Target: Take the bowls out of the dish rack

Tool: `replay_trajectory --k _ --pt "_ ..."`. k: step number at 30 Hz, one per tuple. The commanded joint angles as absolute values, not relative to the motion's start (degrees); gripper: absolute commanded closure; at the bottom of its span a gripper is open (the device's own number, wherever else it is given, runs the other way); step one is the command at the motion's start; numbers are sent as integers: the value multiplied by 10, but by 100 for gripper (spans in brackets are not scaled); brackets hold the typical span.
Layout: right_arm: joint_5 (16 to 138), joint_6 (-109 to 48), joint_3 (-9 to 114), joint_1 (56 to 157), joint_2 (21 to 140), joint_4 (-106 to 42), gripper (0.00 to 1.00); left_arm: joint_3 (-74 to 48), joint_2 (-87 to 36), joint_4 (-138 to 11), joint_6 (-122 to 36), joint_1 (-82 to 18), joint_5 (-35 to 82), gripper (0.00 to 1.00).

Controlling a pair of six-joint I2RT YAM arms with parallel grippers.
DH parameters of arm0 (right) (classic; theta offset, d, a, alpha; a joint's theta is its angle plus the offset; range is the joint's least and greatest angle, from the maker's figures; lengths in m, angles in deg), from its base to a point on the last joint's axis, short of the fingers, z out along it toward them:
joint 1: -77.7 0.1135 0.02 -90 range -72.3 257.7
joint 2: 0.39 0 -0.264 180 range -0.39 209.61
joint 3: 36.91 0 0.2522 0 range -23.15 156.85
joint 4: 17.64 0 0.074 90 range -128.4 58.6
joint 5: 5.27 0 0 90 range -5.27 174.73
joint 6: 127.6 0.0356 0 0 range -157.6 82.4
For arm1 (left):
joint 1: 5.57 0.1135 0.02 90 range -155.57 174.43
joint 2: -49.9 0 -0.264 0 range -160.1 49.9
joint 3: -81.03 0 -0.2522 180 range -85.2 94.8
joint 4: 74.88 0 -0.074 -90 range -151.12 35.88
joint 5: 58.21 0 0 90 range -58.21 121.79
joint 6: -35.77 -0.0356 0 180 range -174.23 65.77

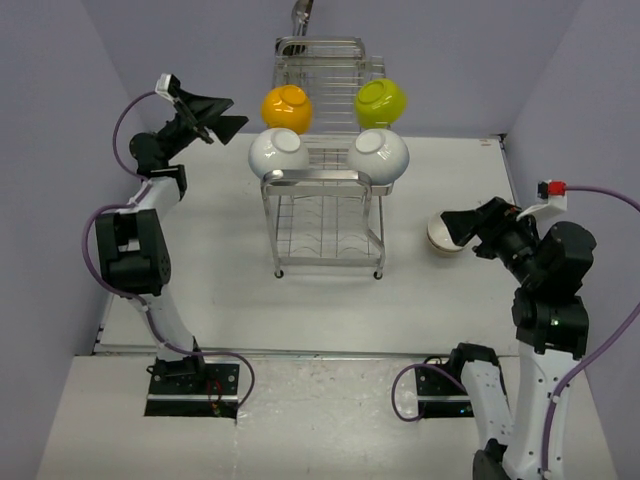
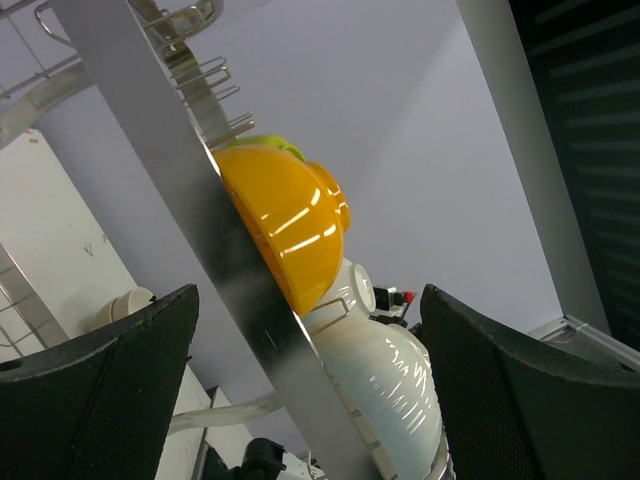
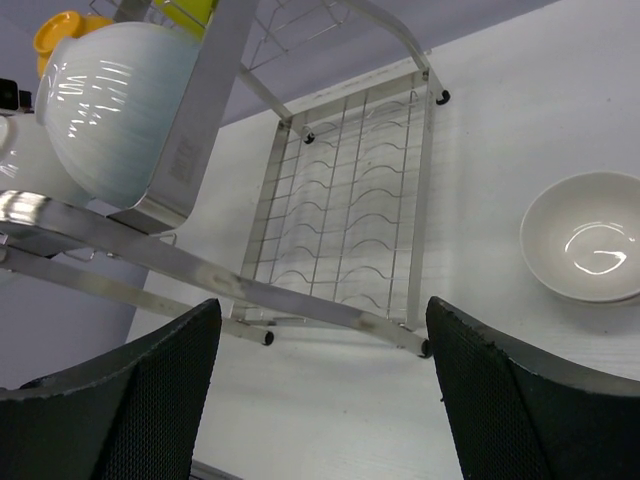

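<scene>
The chrome dish rack (image 1: 325,215) stands mid-table. Its upper tier holds an orange-yellow bowl (image 1: 286,107), a lime green bowl (image 1: 380,100) and two white bowls (image 1: 278,152) (image 1: 380,153), all upside down. My left gripper (image 1: 222,115) hangs open just left of the orange-yellow bowl, touching nothing. In the left wrist view, the orange-yellow bowl (image 2: 290,225) and a white bowl (image 2: 390,380) lie beyond a rack bar (image 2: 180,190), between the open fingers. My right gripper (image 1: 455,228) is open and empty over the table beside a third white bowl (image 1: 443,240), which stands upright (image 3: 585,250).
The rack's lower tier (image 3: 350,220) is bare wire. Grey walls close in the table at the back and on both sides. Metal utensils stick up at the back of the rack. Purple cables loop off both arms.
</scene>
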State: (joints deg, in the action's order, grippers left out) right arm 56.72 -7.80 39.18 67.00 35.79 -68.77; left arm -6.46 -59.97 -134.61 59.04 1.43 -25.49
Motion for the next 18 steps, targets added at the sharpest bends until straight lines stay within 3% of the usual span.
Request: replay_trajectory --k 1,18 --pt "570 -91 436 673 379 -717 16 -43 -615 -1448 624 11 -262 9" --pt "512 -75 499 674 396 -741 16 69 -713 -1531 724 -26 -244 10"
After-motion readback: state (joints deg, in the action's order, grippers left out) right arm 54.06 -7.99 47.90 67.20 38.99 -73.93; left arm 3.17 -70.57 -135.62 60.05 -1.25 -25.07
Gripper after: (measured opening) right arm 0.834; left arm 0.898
